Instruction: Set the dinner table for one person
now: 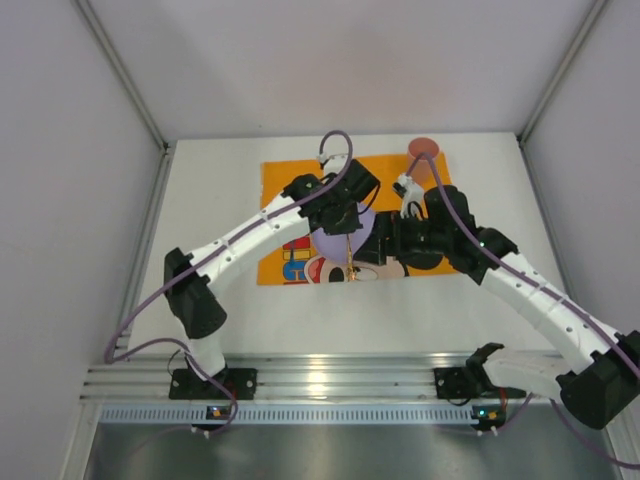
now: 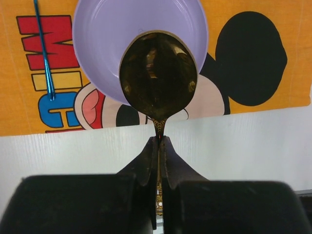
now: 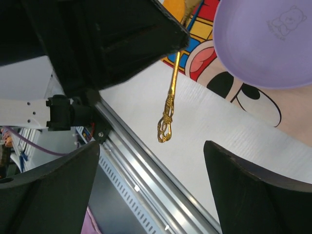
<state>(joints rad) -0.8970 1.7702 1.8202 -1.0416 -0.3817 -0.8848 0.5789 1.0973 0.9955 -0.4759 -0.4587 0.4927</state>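
My left gripper (image 1: 345,228) (image 2: 159,141) is shut on the thin neck of a gold spoon (image 1: 350,262) (image 2: 158,80). The spoon hangs above the near edge of a lilac plate (image 1: 362,222) (image 2: 141,39), its ornate handle (image 3: 169,105) pointing down toward the dinner table (image 1: 450,310) (image 2: 243,141) (image 3: 219,131). The plate (image 3: 268,44) lies on an orange Mickey Mouse placemat (image 1: 280,200) (image 2: 292,48). Just right of the spoon, my right gripper (image 1: 375,252) (image 3: 152,145) stands open with nothing between its fingers; the handle's tip hangs just beyond its gap.
A thin blue stick (image 2: 44,48) lies on the placemat left of the plate. A reddish cup (image 1: 424,147) sits at the mat's far right corner. The ribbed aluminium rail (image 1: 320,380) (image 3: 146,175) runs along the table's near edge.
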